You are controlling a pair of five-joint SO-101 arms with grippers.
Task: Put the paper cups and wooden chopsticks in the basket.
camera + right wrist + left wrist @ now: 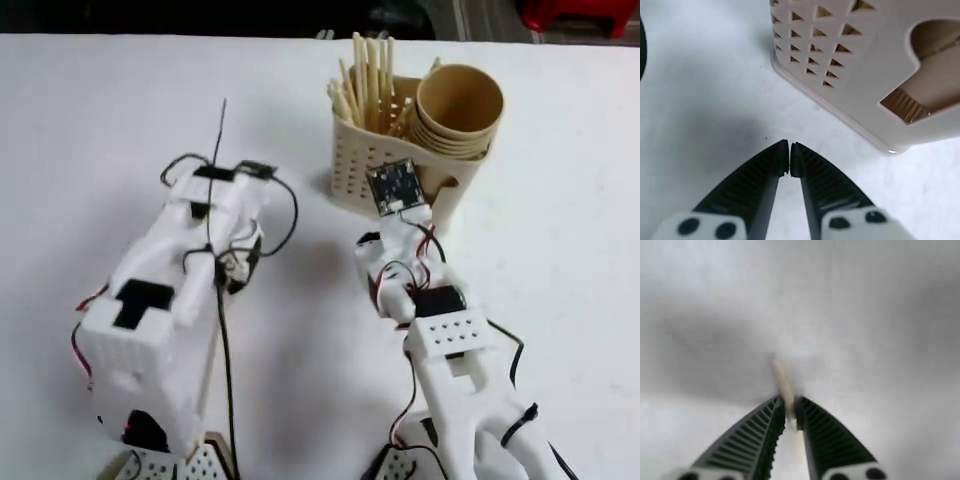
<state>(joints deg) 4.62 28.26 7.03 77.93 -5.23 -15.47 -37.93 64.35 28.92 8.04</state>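
Pinching one wooden chopstick (782, 380) between its tips, the left gripper (788, 407) has its jaws pressed onto the stick, with the white table (90, 110) blurred close behind. The stick's long axis runs nearly in line with the jaws. Its free end pokes out past the tips toward the table, leaning slightly off their centre line. How much of it lies back between the jaws cannot be told.

In the high view the left arm (170, 300) covers its own gripper and the held stick. From there the basket (365, 170) lies at about 2 o'clock, well apart. Inside it, the other chopsticks (365, 75) stand nearly upright in the 9 o'clock half. The stacked paper cups (460, 105) lean out at the 3 o'clock side.

The right gripper (789, 160) sits just beside the basket's near wall, at its 6 o'clock, with the jaws pressed together on nothing. It is the nearer of the two to the basket, but the left one holds the load.

The coming move probably turns on lifting the stick over the rim and entering it end first, with the axis roughly upright like the others.
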